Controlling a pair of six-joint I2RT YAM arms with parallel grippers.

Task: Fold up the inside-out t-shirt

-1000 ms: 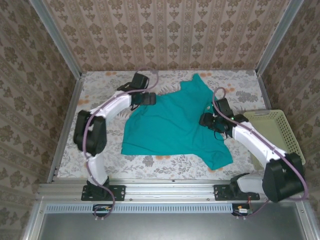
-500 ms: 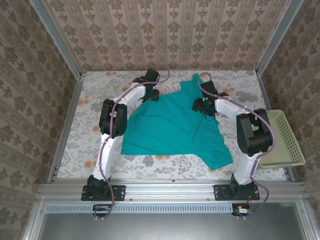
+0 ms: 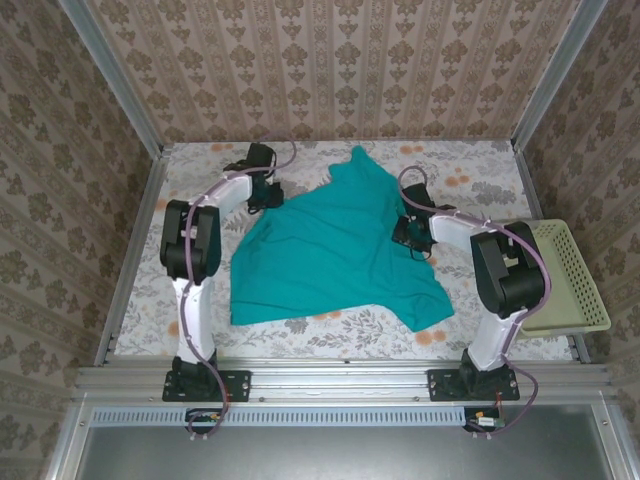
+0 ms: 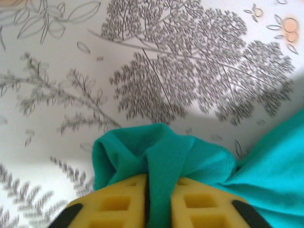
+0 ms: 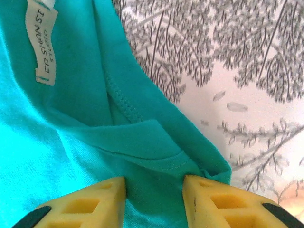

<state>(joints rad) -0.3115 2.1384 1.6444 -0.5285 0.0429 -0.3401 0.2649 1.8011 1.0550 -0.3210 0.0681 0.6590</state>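
The inside-out t-shirt (image 3: 335,250) lies spread, plain teal, across the middle of the flowered table. My left gripper (image 3: 266,192) is at its far left corner. In the left wrist view its yellow fingers (image 4: 121,204) are shut on a bunched fold of the teal cloth (image 4: 161,147), which rises from between them. My right gripper (image 3: 412,234) is on the shirt's right edge. There the yellow fingers (image 5: 211,202) stand apart with a hemmed edge of the t-shirt (image 5: 142,142) between them, and a white label (image 5: 42,42) shows further up.
A pale yellow basket (image 3: 565,275) stands at the table's right edge, beside the right arm. Patterned walls and metal posts close in the back and sides. Bare tablecloth (image 3: 180,270) shows left of the shirt and along the front.
My left gripper has shut on the shirt's corner and moved left, dragging the shirt left with it. My right gripper's jaws have narrowed and it has shifted slightly nearer.
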